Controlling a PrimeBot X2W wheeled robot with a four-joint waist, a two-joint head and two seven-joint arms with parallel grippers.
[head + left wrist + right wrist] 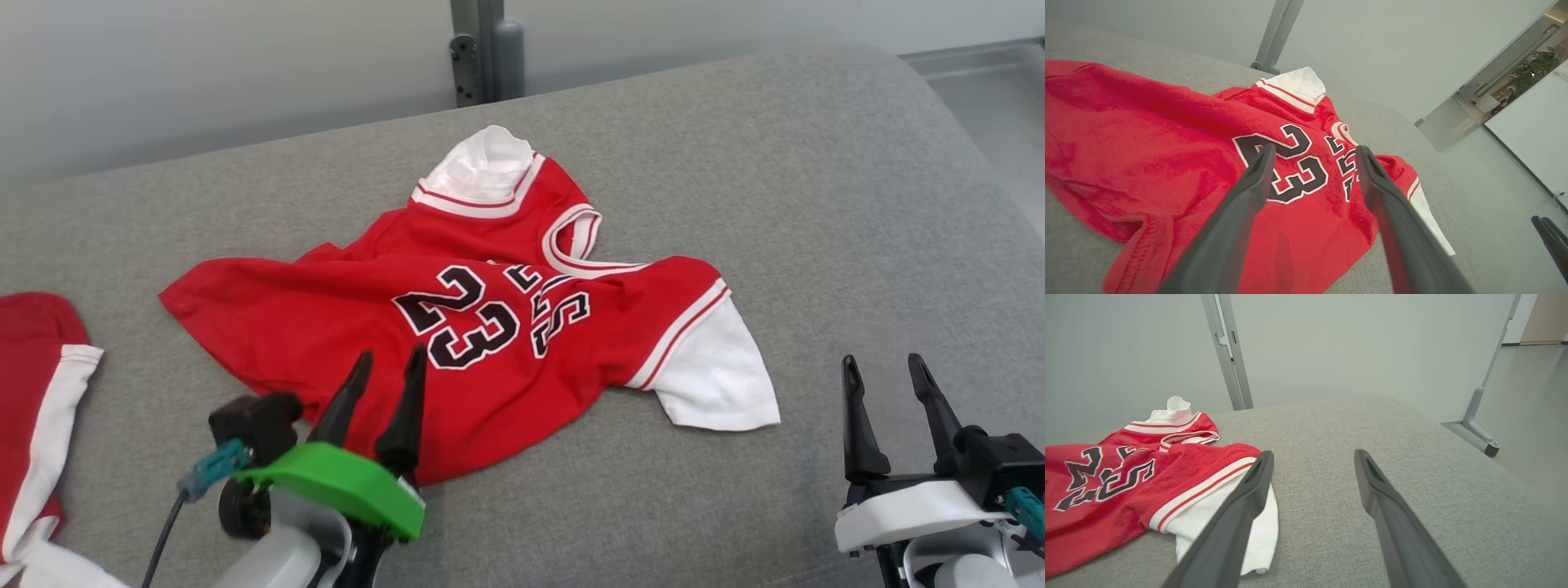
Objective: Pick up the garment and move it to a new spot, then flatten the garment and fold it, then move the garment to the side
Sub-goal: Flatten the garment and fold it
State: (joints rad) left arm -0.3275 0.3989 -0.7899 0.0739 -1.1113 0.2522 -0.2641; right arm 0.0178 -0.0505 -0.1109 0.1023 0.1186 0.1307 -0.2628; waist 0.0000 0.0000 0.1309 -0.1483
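The garment (351, 327) is a red jersey with white sleeves and a black 23, lying crumpled on the grey cushion (816, 204). My left gripper (390, 361) hovers over its near hem, open, with nothing between its fingers. In the left wrist view the garment (1147, 143) spreads under the left gripper (1314, 151). My right gripper (885, 367) stands open at the lower right, apart from the white sleeve. In the right wrist view the garment (1126, 473) lies left of the right gripper (1312, 457), with its white sleeve behind the left finger.
A second red and white cloth (37, 392) lies at the left edge of the cushion. A grey metal post (482, 49) stands behind the cushion. The floor (1531, 400) drops away past the cushion's right edge.
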